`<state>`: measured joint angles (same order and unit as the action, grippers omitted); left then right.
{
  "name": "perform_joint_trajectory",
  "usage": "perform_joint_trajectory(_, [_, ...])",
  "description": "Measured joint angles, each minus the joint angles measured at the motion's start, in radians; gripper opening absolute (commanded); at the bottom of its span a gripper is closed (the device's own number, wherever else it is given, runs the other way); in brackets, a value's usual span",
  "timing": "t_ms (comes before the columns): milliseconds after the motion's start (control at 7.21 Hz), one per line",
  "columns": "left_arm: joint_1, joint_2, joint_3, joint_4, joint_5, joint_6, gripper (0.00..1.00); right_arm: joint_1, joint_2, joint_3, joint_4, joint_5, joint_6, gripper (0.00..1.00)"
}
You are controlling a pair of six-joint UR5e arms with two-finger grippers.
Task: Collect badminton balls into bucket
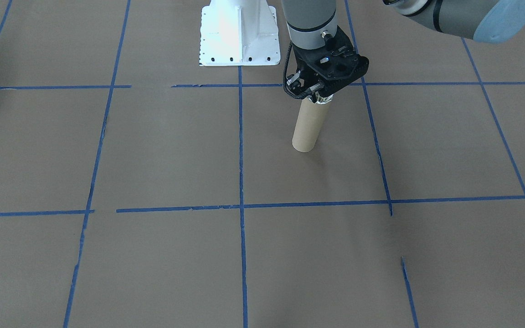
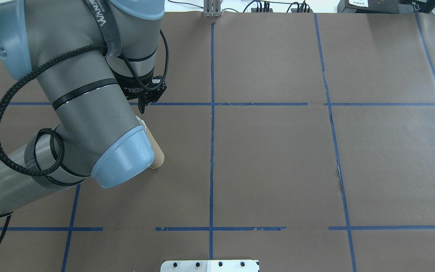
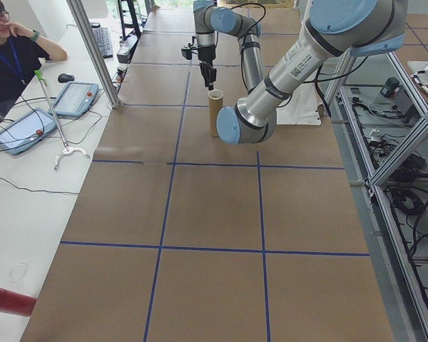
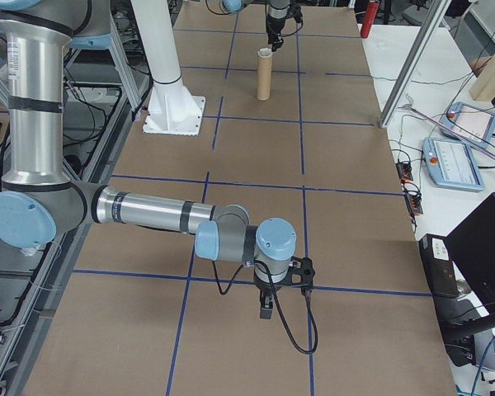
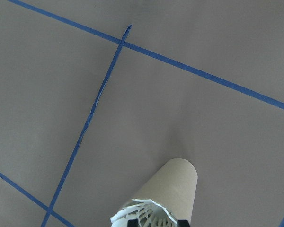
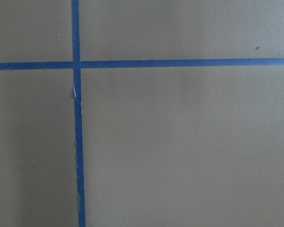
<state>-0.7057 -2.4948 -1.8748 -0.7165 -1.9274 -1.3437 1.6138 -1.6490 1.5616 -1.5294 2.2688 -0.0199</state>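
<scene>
The brown cardboard tube (image 1: 308,127) stands upright on the brown paper table, left of the centre line in the overhead view (image 2: 158,158). My left gripper (image 1: 319,92) hangs straight over its mouth. The white feather shuttlecock (image 1: 321,97) sits between the fingers right at the tube's rim; its skirt (image 5: 142,213) shows at the bottom of the left wrist view above the tube (image 5: 175,182). The gripper looks open over it. My right gripper (image 4: 265,310) points down over bare paper far from the tube; I cannot tell its state.
The white robot base (image 1: 237,34) is bolted behind the tube. Blue tape lines (image 1: 241,159) grid the table. A person (image 3: 14,50) sits at a side table with tablets (image 3: 75,98) and a red cylinder (image 3: 7,301).
</scene>
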Motion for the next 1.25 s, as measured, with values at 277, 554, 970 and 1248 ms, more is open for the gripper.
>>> perform_joint_trajectory(277, [-0.005, 0.045, -0.047, -0.048, 0.003, 0.07, 1.0, 0.0, 0.0, 0.0, 0.0, 0.0, 0.0, 1.0])
perform_joint_trajectory(554, [-0.088, 0.099, -0.139, -0.105, -0.007, 0.231, 1.0, 0.0, 0.0, 0.0, 0.0, 0.0, 0.0, 1.0])
perform_joint_trajectory(970, [-0.319, 0.298, -0.175, -0.312, -0.101, 0.568, 1.0, 0.0, 0.0, 0.0, 0.0, 0.0, 0.0, 1.0])
perform_joint_trajectory(1248, [-0.498, 0.45, -0.155, -0.391, -0.168, 0.885, 1.0, 0.0, 0.0, 0.0, 0.0, 0.0, 0.0, 1.0])
